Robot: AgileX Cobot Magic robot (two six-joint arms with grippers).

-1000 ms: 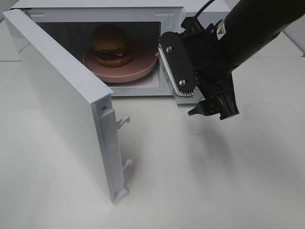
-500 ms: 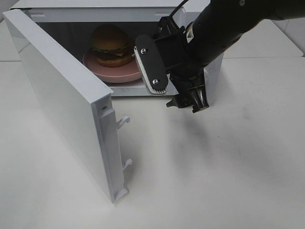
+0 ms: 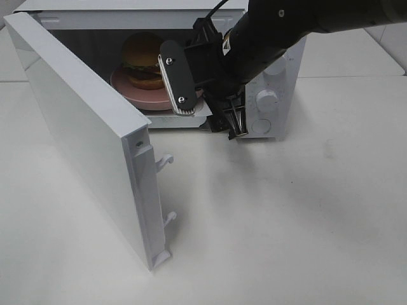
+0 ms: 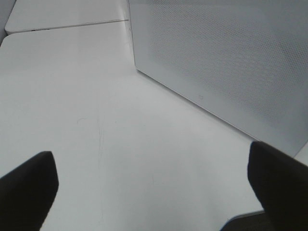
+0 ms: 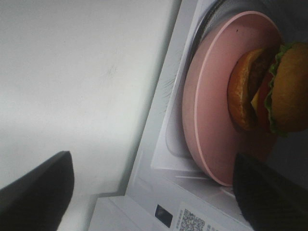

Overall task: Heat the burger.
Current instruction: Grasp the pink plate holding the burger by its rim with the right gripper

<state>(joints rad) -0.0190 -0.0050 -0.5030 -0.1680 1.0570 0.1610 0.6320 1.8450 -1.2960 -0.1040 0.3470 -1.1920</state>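
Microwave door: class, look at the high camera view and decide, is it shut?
No, the microwave door stands swung wide open at the left, leaving the burger on its pink plate visible inside.

One burger (image 3: 141, 57), one pink plate (image 3: 135, 97), one white microwave (image 3: 287, 105), two hooks (image 3: 165, 160) on its door (image 3: 82, 146)

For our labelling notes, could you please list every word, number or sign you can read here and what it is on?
No text reads clearly.
QR code on the microwave front frame: pattern only, no legible words.
Small dark square mark beside it: too blurred to read.
Sticker on the arm: too small to read.
Knobs: no legible markings.
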